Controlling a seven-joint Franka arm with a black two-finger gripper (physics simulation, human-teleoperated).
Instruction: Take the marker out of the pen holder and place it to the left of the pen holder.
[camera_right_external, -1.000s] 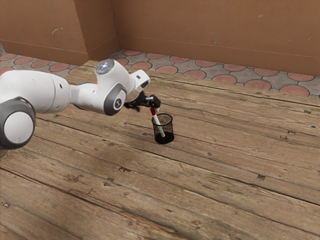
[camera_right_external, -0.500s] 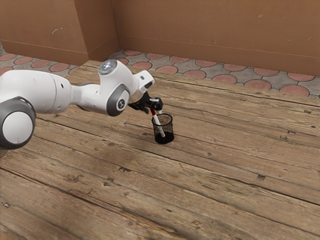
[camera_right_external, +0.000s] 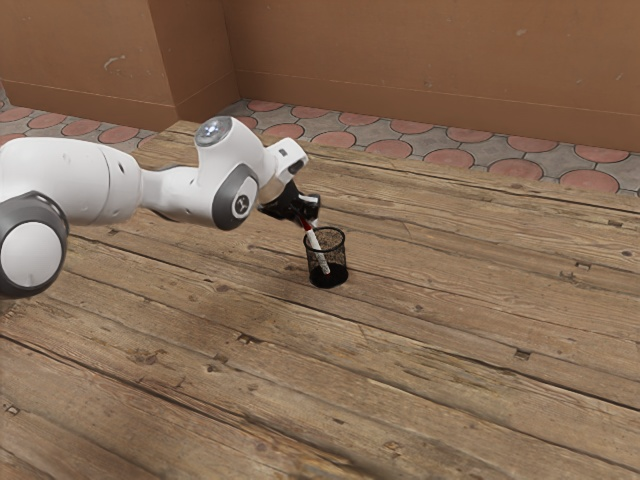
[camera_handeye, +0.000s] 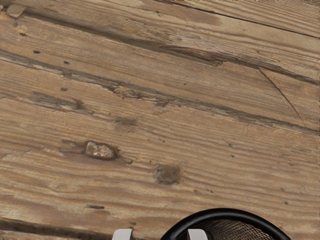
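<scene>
The marker (camera_right_external: 312, 238) leans in the pen holder (camera_right_external: 342, 242), just below the gripper (camera_right_external: 312, 211), red end up, white end down. The wrist view shows the fingers (camera_handeye: 197, 234) spread apart, holding nothing

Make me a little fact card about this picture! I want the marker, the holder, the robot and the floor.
marker: white and red, leaning toward the exterior view's left
marker place: in the pen holder, not out yet
pen holder: black mesh, round, standing upright
robot arm: white and gray, coming from the exterior view's left
fingers: apart, up by the marker's top end
table: brown wooden planks
floor: gray with reddish round shapes
</scene>
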